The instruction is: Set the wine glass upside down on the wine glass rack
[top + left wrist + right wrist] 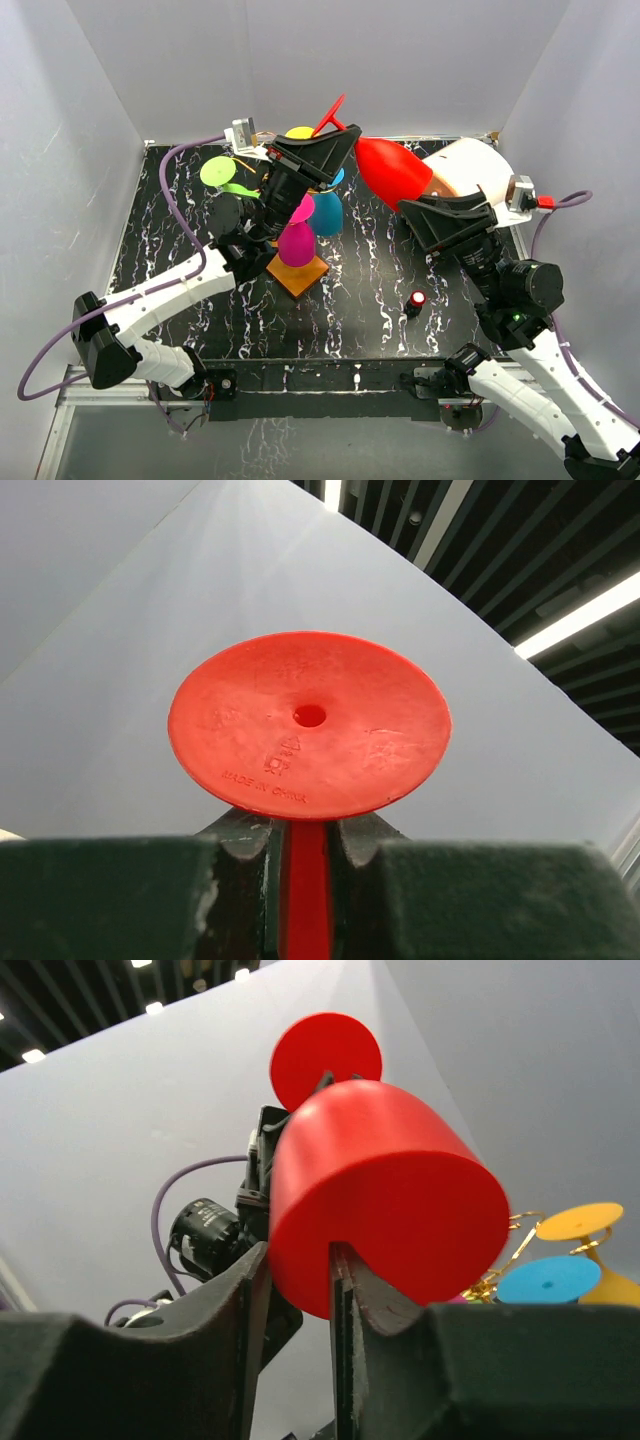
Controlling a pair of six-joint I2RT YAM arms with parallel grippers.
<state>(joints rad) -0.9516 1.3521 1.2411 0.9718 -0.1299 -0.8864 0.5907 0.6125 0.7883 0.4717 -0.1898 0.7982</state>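
- Red wine glass (392,168) hangs in the air between the two arms, lying roughly sideways above the back of the black marbled table (380,290), its round foot (309,723) toward the left arm and its bowl toward the right.
- Left gripper (306,842) has its jaws drawn in tight on the thin red stem, just under the foot; the foot's underside faces the left wrist camera.
- Right gripper (300,1275) has the rim of the bowl between its fingers, one finger (345,1300) seemingly inside the mouth and the other outside; whether it presses the wall or stands slightly slack I cannot tell.
- Wine glass rack (298,272) stands on the table beneath the left arm, orange-brown base showing; a magenta glass (298,238), a blue glass (328,212) and a green one (220,172) hang on it, with a yellow one (299,132) behind.
- Small red-and-black object (416,300) sits on the table near the right arm, well apart from the rack.
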